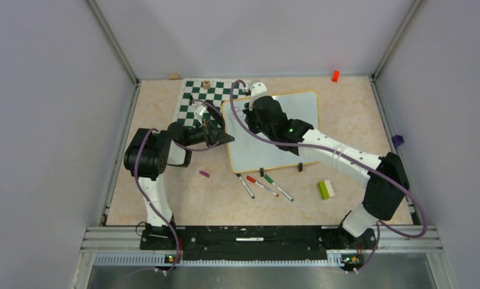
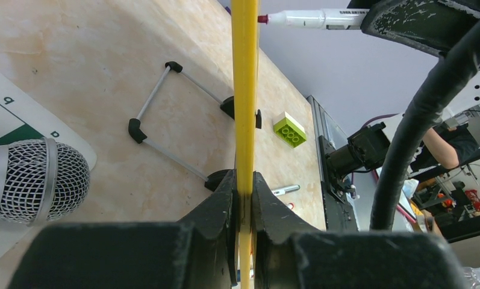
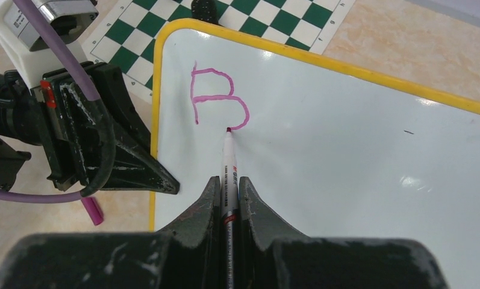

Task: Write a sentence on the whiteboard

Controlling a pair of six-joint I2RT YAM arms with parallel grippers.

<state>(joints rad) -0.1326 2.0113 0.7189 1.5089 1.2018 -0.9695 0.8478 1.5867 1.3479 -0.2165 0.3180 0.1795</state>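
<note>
The whiteboard [image 1: 297,114] stands propped up on the table, white with a yellow rim. In the right wrist view [image 3: 358,156] it bears a single purple letter "B" [image 3: 216,99] near its top left corner; no other words of the sentence show. My right gripper [image 3: 227,183] is shut on a white marker [image 3: 228,153], whose tip touches the board at the bottom of the B. It shows over the board's left part in the top view [image 1: 256,113]. My left gripper [image 2: 244,180] is shut on the board's yellow rim [image 2: 245,90] at its left edge [image 1: 225,137].
A green-and-white chess mat [image 1: 192,96] lies left of the board, with a microphone [image 2: 38,177] on it. Three markers [image 1: 264,185], a green brick [image 1: 326,189] and a purple cap [image 1: 204,173] lie in front. An orange block [image 1: 335,76] sits far back.
</note>
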